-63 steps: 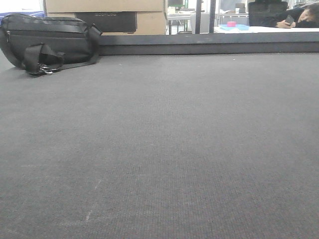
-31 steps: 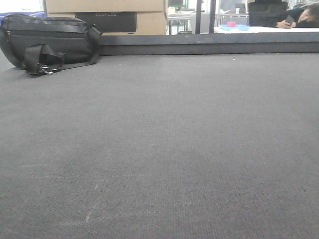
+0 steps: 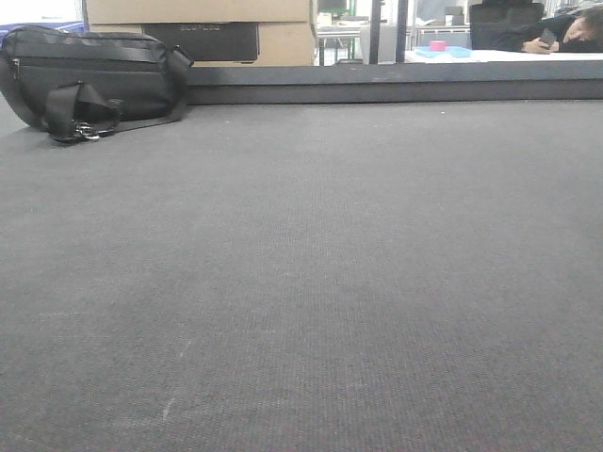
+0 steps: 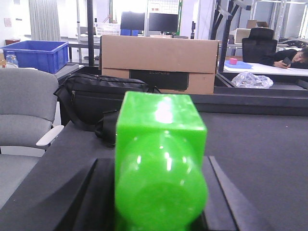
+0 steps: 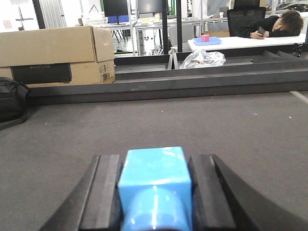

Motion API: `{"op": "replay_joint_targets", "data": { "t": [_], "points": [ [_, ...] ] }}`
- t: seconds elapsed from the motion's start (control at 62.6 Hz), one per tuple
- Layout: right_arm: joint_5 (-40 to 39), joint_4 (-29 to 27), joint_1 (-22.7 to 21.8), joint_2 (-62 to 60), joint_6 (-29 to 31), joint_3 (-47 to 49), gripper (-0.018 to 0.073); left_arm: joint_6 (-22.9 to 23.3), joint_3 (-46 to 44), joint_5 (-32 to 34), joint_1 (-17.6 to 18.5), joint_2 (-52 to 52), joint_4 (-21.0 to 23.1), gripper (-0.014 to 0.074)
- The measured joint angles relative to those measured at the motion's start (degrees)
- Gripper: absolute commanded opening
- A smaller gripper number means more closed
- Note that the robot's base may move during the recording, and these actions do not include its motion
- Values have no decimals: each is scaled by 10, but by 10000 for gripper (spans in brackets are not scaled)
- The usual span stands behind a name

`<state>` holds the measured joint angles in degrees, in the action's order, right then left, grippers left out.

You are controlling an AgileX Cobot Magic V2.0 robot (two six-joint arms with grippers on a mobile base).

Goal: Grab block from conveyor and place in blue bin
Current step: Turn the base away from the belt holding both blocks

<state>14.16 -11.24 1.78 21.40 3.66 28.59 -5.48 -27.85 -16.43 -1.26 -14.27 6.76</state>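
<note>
Conveyor [image 3: 301,282] belt and black bag [image 3: 85,80] fill the front view; wrist views alone show blocks. Left gripper [image 4: 160,162] is closed on green block [image 4: 161,120]; right gripper [image 5: 155,158] on blue block [image 5: 154,171]. Blue bin [image 4: 31,55], contents hidden, shows from the left wrist and partly in the front view

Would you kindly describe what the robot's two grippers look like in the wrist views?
The left gripper has matte black, wedge-shaped fingers flanking a glossy green piece; the right gripper has the same black fingers beside a glossy blue piece. No cables or markings show.
</note>
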Motion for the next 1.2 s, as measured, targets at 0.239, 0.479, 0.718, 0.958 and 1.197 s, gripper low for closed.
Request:
{"op": "replay_joint_targets", "data": {
  "t": [0.239, 0.479, 0.718, 0.958, 1.197],
  "points": [
    [0, 0, 0, 0, 0, 0, -154, 0, 0, 0, 0, 0, 0, -111],
    [0, 0, 0, 0, 0, 0, -154, 0, 0, 0, 0, 0, 0, -111],
    [0, 0, 0, 0, 0, 0, -154, 0, 0, 0, 0, 0, 0, -111],
    [0, 0, 0, 0, 0, 0, -154, 0, 0, 0, 0, 0, 0, -111],
    [0, 0, 0, 0, 0, 0, -154, 0, 0, 0, 0, 0, 0, -111]
  ]
}}
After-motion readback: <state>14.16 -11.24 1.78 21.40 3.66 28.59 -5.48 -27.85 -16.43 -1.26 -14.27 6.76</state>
